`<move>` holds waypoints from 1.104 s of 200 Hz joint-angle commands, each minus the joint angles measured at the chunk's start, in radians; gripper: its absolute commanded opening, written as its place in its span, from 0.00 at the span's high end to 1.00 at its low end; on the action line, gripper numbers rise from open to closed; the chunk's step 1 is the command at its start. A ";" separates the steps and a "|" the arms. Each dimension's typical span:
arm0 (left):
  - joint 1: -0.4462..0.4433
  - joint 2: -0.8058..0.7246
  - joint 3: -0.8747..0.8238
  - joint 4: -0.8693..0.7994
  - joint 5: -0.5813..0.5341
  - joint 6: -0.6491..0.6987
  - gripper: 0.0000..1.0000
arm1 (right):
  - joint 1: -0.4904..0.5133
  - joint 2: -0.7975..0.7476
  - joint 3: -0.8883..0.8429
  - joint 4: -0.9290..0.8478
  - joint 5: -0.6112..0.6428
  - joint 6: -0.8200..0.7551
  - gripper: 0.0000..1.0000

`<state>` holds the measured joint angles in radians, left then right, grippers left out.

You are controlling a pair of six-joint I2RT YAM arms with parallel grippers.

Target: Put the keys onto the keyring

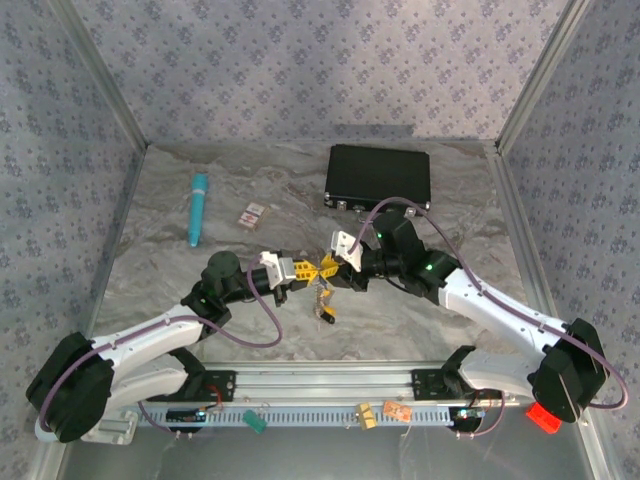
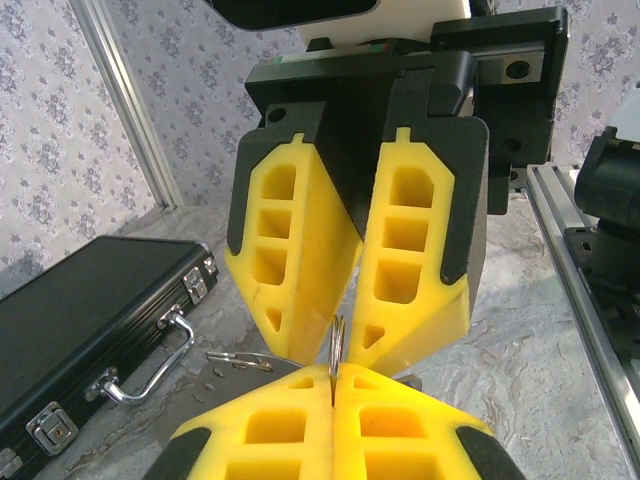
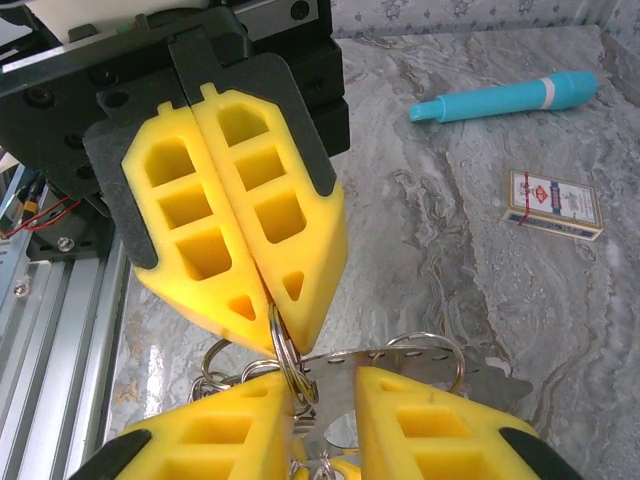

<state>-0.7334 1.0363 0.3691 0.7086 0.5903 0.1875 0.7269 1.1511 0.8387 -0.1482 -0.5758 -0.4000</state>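
Both grippers meet tip to tip above the table's middle. My left gripper [image 1: 300,268] [image 2: 333,375] is shut on the edge of the thin silvery keyring [image 2: 336,345] [image 3: 283,345]. My right gripper [image 1: 345,268] [image 3: 330,385] faces it, jaws partly open, with the keyring against its left fingertip and a gap beside it. A flat perforated metal plate [image 3: 400,358] [image 2: 232,366] with smaller rings hangs behind the fingers. Below the grippers dangles a small cluster of keys [image 1: 322,298], the lowest one dark [image 1: 327,318]. Their heads are mostly hidden in the wrist views.
A black case [image 1: 378,177] [image 2: 80,320] with a metal handle lies at the back right. A teal pen [image 1: 198,207] [image 3: 505,97] and a small card [image 1: 253,214] [image 3: 553,203] lie at the back left. An aluminium rail [image 1: 320,385] runs along the near edge.
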 commanded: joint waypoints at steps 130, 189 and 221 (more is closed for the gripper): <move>-0.005 -0.035 0.074 -0.203 -0.048 0.076 0.64 | 0.084 0.083 0.179 -0.298 0.186 -0.169 1.00; -0.005 -0.037 0.084 -0.243 -0.033 0.099 0.76 | 0.133 0.122 0.239 -0.351 0.234 -0.207 1.00; -0.005 -0.040 0.088 -0.250 -0.021 0.106 0.99 | 0.146 0.136 0.261 -0.378 0.241 -0.218 1.00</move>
<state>-0.7334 1.0172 0.4187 0.4610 0.5556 0.2737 0.8581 1.2835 1.0496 -0.4904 -0.3305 -0.5903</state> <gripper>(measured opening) 0.074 0.051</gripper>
